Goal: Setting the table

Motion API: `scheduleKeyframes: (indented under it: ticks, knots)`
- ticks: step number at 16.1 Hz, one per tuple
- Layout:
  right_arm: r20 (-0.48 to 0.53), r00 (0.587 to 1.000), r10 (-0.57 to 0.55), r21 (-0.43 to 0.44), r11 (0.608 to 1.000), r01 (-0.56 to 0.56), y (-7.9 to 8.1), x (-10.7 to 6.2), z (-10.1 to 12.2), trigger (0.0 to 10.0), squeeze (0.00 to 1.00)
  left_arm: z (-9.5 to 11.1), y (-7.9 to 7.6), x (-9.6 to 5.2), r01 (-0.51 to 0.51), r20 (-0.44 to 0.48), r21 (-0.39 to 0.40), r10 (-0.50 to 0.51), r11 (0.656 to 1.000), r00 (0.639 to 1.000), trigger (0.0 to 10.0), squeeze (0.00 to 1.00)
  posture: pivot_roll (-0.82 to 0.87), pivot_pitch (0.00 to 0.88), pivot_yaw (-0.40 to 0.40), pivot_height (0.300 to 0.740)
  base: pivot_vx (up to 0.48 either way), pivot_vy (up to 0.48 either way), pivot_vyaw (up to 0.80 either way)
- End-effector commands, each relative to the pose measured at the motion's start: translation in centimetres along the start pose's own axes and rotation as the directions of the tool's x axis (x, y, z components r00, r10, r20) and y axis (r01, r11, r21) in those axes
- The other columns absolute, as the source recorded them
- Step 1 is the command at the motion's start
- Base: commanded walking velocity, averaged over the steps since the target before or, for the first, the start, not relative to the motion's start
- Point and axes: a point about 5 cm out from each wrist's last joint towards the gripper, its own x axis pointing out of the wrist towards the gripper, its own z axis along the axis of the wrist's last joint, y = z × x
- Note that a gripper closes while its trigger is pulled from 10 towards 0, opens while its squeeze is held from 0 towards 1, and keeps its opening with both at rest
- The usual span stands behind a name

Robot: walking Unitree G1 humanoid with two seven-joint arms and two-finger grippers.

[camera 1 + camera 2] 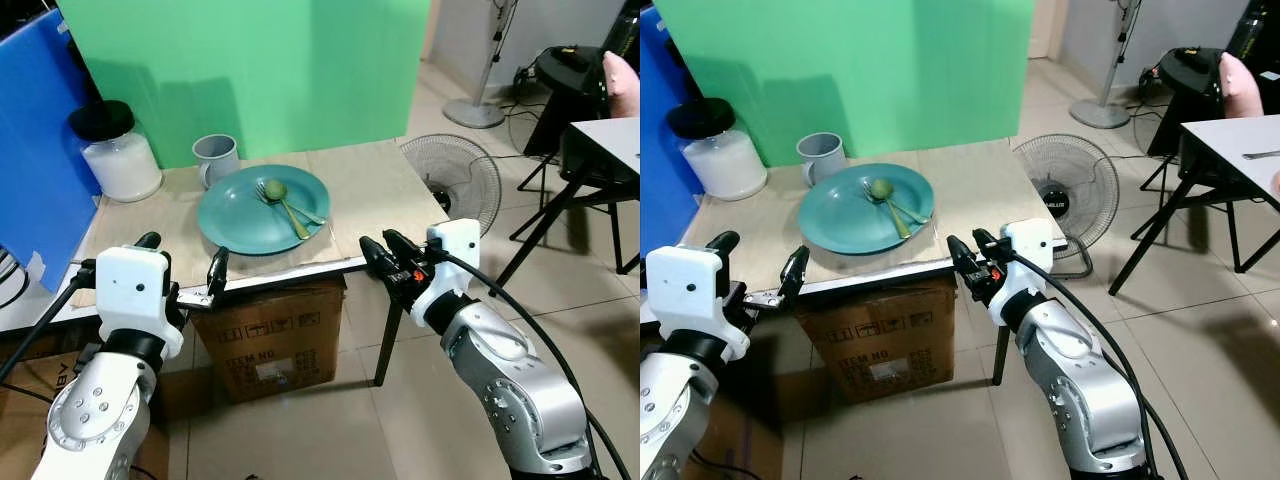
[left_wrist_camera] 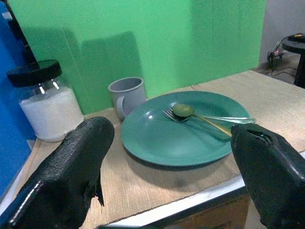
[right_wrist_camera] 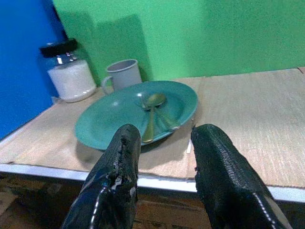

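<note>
Teal plate (image 1: 262,208) taken as landmark; sits on tan mat (image 1: 370,190) covering the low table (image 1: 290,275), green backdrop (image 1: 250,70) behind.
On the plate: green-bowled spoon (image 1: 284,203) and fork (image 2: 202,118), lying crossed, handles toward the plate's near-right rim.
Grey mug (image 1: 216,158) just behind the plate's left rim, close to it, handle facing the jar.
Glass jar (image 1: 115,152) with black lid, white contents, left of the mug, well apart from the plate.
Left gripper (image 1: 183,266) in front of the plate's left side, at the table's front edge; fingers wide apart, nothing between them.
Right gripper (image 1: 388,253) in front-right of the plate, off the table's edge; fingers parted slightly, empty.
Cardboard box (image 1: 270,340) under the table, below the plate.
Floor fan (image 1: 455,180) right of the plate, beyond the table's end.
</note>
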Motion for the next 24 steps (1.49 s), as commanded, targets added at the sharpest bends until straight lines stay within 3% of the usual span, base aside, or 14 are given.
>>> scheduleKeyframes:
  ticks: [1,3,10,16,24]
  knots:
    - [0.015,1.0,-0.008,-0.034,0.999,0.009,0.0,0.4,0.5,10.0,0.0,0.2,0.3,-0.1,-0.011,0.003,0.006,0.011,1.0,1.0,10.0,0.0,0.03,0.0,0.044,0.74,0.349,0.0,0.8]
    - [0.03,0.999,-0.011,-0.019,1.0,0.011,0.0,0.6,0.7,10.0,0.0,0.3,0.3,0.0,-0.009,0.002,0.008,0.009,1.0,1.0,10.0,0.0,0.02,0.0,0.048,0.74,0.36,0.0,0.8]
    - [0.073,0.997,0.008,0.009,1.0,-0.009,0.4,1.0,1.8,10.0,0.0,0.4,0.4,0.4,-0.004,0.005,0.006,0.003,1.0,1.0,10.0,0.0,0.01,0.001,0.06,0.74,0.373,0.0,0.0]
    - [0.098,0.995,0.01,0.007,1.0,-0.011,-0.4,1.2,2.9,10.0,0.0,0.4,0.2,0.7,0.015,0.007,0.006,-0.015,1.0,1.0,10.0,0.0,0.0,0.001,0.057,0.74,0.377,0.0,-0.67]
    - [0.007,0.995,0.101,0.023,0.995,-0.101,-0.5,1.4,2.3,10.0,0.0,0.2,0.2,0.3,-0.007,0.002,0.0,0.007,1.0,1.0,10.0,0.0,0.01,0.004,0.039,0.74,0.375,0.0,0.0]
